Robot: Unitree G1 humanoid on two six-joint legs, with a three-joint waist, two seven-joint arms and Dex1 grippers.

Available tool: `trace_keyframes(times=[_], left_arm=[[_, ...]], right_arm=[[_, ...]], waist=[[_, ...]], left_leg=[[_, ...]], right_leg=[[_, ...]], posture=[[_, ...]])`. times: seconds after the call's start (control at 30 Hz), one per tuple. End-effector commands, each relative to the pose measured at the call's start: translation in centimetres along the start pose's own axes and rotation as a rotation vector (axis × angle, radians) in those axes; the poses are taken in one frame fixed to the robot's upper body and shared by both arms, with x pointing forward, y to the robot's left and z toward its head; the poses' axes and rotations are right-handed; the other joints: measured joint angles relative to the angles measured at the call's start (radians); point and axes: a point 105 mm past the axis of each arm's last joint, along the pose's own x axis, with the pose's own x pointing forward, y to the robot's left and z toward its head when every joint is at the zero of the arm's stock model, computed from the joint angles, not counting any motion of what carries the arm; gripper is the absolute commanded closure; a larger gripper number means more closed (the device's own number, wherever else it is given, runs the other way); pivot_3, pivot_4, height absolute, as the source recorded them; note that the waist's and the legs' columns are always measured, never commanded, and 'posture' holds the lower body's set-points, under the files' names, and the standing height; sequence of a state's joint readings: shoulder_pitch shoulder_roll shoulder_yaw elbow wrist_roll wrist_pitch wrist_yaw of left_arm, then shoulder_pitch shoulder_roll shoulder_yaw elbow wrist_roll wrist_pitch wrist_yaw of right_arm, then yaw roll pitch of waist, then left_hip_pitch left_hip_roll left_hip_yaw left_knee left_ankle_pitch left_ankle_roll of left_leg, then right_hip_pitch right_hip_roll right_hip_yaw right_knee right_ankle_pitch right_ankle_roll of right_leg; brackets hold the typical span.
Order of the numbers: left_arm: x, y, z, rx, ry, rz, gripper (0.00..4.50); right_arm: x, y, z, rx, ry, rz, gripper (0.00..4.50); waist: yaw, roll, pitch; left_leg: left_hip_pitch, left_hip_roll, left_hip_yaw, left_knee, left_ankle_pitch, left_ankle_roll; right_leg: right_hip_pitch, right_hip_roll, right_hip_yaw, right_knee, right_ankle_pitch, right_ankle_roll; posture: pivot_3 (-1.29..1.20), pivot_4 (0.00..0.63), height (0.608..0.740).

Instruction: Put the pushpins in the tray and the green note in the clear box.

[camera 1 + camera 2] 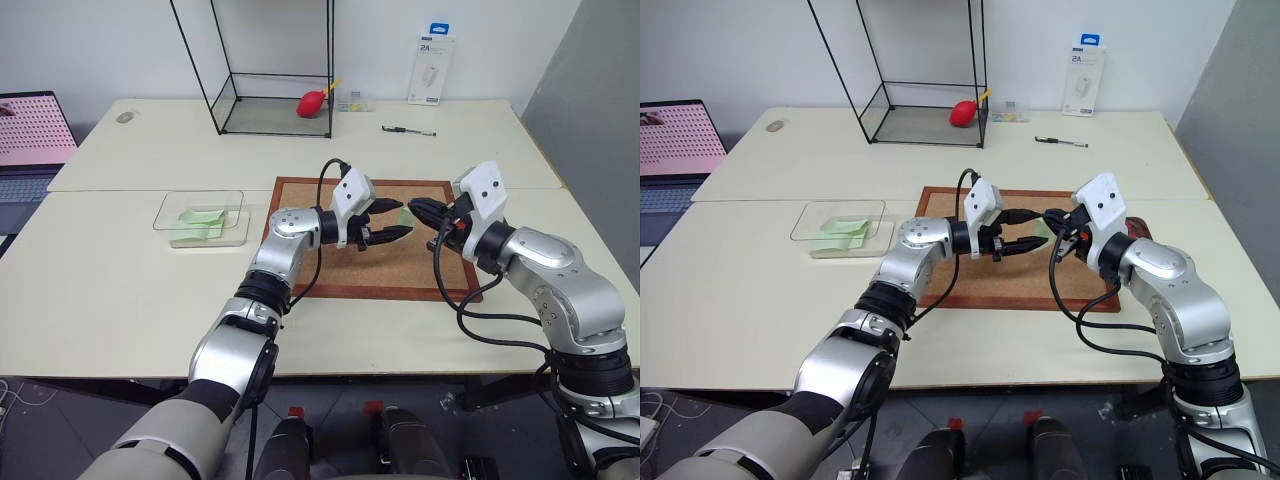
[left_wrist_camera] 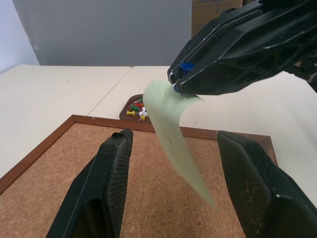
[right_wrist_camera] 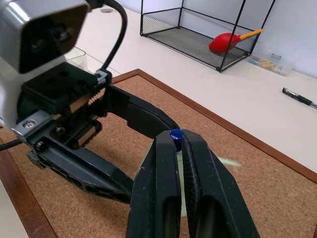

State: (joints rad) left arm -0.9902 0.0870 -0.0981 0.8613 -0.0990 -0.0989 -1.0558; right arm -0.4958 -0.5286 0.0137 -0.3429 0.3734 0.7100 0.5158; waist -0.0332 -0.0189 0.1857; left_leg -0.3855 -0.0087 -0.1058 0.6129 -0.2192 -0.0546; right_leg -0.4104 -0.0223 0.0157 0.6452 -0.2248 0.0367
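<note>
My right gripper [image 2: 185, 82] is pinched shut on a blue pushpin [image 3: 175, 135] with the green note [image 2: 174, 141] hanging from it over the corkboard [image 1: 330, 270]. My left gripper [image 1: 392, 222] stands open, its fingers [image 2: 106, 173] either side of the note, not touching. The risk I see: closing off-centre could tear or drop it. The tray [image 2: 136, 106] lies beside the board.

Silver arms, black fingers [image 2: 104, 188], white wrist housings
</note>
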Motion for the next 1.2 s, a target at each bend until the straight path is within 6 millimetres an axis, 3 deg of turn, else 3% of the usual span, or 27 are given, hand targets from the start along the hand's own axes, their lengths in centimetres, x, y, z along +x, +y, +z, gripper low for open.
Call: trace_keyframes(times=[0.03,0.5,0.9,1.2], left_arm=[[0.8,0.4,1.3,0.033,-0.024,0.008,2.01],[1.6,0.5,1.9,-0.067,-0.094,0.017,4.48],[1.3,0.7,0.9,-0.17,-0.078,0.038,4.48],[1.2,0.5,1.9,-0.209,-0.185,0.071,4.48]], right_arm=[[0.0,-0.1,1.7,-0.037,-0.06,-0.004,4.5],[0.2,0.2,1.8,-0.024,-0.068,-0.01,4.5],[0.4,0.0,2.1,-0.017,-0.095,-0.033,4.5],[0.3,-1.4,1.5,-0.034,-0.079,-0.143,4.5]], waist=[[0.0,0.0,0.0],[0.0,0.0,0.0],[0.0,0.0,0.0],[0.0,0.0,0.0]], left_leg=[[0.0,0.0,0.0,0.0,0.0,0.0],[0.0,0.0,0.0,0.0,0.0,0.0],[0.0,0.0,0.0,0.0,0.0,0.0],[0.0,0.0,0.0,0.0,0.0,0.0]], right_leg=[[0.0,0.0,0.0,0.0,0.0,0.0],[0.0,0.0,0.0,0.0,0.0,0.0],[0.0,0.0,0.0,0.0,0.0,0.0],[0.0,0.0,0.0,0.0,0.0,0.0]], posture=[[0.0,0.15,0.74],[0.0,0.15,0.74],[0.0,0.15,0.74],[0.0,0.15,0.74]])
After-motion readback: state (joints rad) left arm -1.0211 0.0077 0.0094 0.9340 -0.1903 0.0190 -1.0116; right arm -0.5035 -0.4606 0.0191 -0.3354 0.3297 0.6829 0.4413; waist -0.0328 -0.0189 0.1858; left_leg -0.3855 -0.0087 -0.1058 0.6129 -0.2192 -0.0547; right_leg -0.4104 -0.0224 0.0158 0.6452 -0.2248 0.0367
